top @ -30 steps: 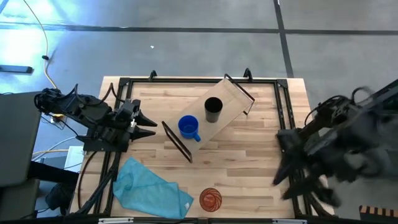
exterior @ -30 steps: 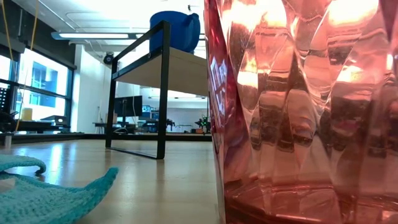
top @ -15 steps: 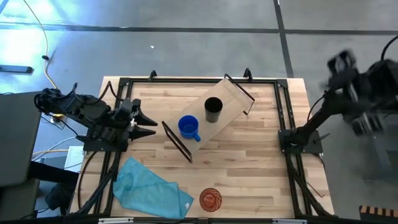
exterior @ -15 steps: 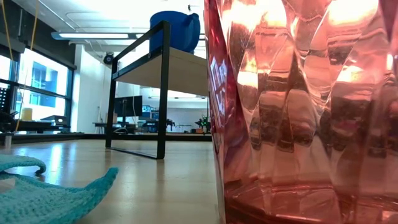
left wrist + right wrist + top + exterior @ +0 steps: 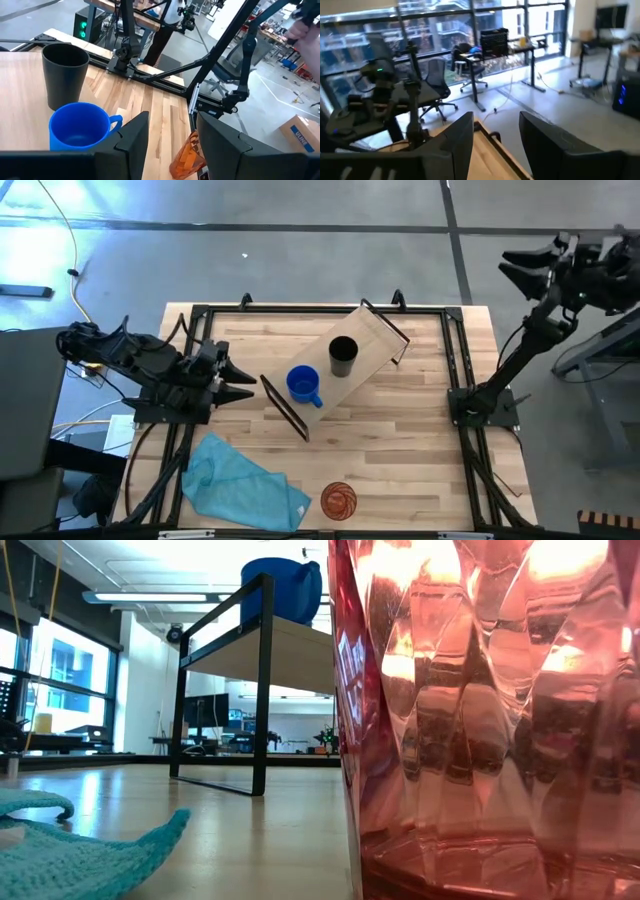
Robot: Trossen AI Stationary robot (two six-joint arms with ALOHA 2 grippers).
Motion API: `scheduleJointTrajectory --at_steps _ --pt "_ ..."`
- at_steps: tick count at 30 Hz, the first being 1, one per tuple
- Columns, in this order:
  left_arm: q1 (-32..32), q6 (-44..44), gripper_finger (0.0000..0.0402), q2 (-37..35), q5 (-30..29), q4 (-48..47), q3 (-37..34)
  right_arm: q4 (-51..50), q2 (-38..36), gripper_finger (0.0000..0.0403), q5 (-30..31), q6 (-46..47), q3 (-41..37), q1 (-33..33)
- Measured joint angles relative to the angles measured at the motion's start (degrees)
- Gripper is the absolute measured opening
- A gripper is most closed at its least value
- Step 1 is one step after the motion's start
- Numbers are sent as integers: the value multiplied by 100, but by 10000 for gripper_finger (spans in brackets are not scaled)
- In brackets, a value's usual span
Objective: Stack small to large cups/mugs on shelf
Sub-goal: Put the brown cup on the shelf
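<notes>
The blue mug [image 5: 303,385] and the black cup [image 5: 342,355] stand upright on the light-wood shelf [image 5: 372,340], which lies slantwise across the table's middle. The orange ribbed tumbler [image 5: 339,500] stands on the tabletop by the near edge and fills the right half of the low view [image 5: 490,720]. My left gripper [image 5: 238,381] is open, just left of the shelf's near end, pointing at the mug [image 5: 80,127]. My right gripper [image 5: 512,266] is open, raised high beyond the table's far right corner and touching nothing.
A crumpled teal cloth [image 5: 245,480] lies at the table's near left, beside the tumbler. Black frame rails [image 5: 455,360] run along the table's edges. Bare wood shows to the right of the shelf. The right wrist view looks out into the room with desks and chairs.
My right arm has swung from over the table's right near edge toward the far side, ending raised beyond the far right corner. The cups, the shelf and the cloth have stayed where they were.
</notes>
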Motion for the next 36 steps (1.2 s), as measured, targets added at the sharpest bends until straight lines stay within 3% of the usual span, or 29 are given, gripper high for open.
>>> scheduleJointTrajectory --at_steps 2,6,15,18,26,36 --pt "2 -21 156 22 -2 -4 0 -184 2 151 49 378 -44 0" --pt "-1 -24 156 80 -87 -7 0 -21 28 151 -2 -49 -676 44" --pt "2 80 156 160 -257 -1 0 16 -992 151 339 2161 -3509 187" --pt "2 93 156 179 -256 -9 0 626 -1227 151 356 2506 -4424 498" --pt "2 91 156 179 -257 5 0 2925 -1404 151 832 2269 -6141 1287" --pt "2 -15 156 219 -286 24 0 4810 -1232 151 592 1501 -6856 1530"
